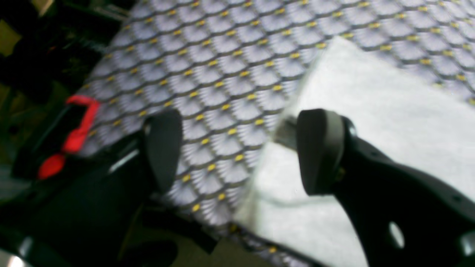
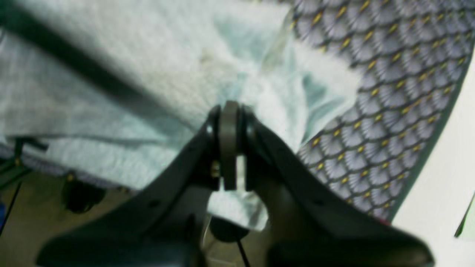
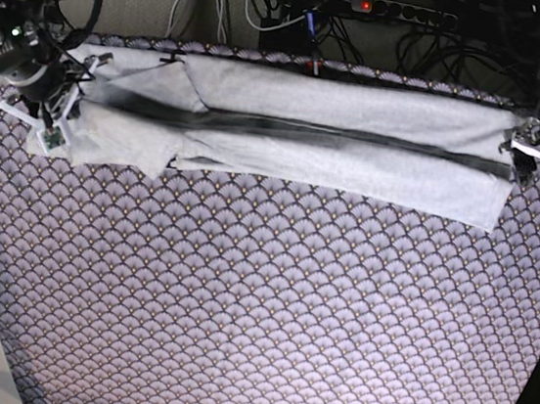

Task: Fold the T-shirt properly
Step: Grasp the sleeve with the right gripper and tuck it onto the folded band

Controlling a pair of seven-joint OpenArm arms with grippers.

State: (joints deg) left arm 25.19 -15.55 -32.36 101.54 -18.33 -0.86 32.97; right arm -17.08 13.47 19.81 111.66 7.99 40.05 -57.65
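Pinching the T-shirt [image 2: 156, 74] edge tight, the right gripper [image 2: 230, 144] anchors that end while the left gripper [image 1: 237, 152] hovers wide open, empty, probably lining up its grab.

Both wrist views are smeared by blur. The T-shirt [image 3: 288, 135] lettering is hidden — only a dark band is seen; the tablecloth [image 3: 257, 309] is cut off at the base view's bottom edge.

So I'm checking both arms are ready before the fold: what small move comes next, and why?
Probably close the left gripper on the T-shirt edge. Its jaws stand open with that edge between them, while the right gripper is already shut on cloth at the other end, so only one end is held.
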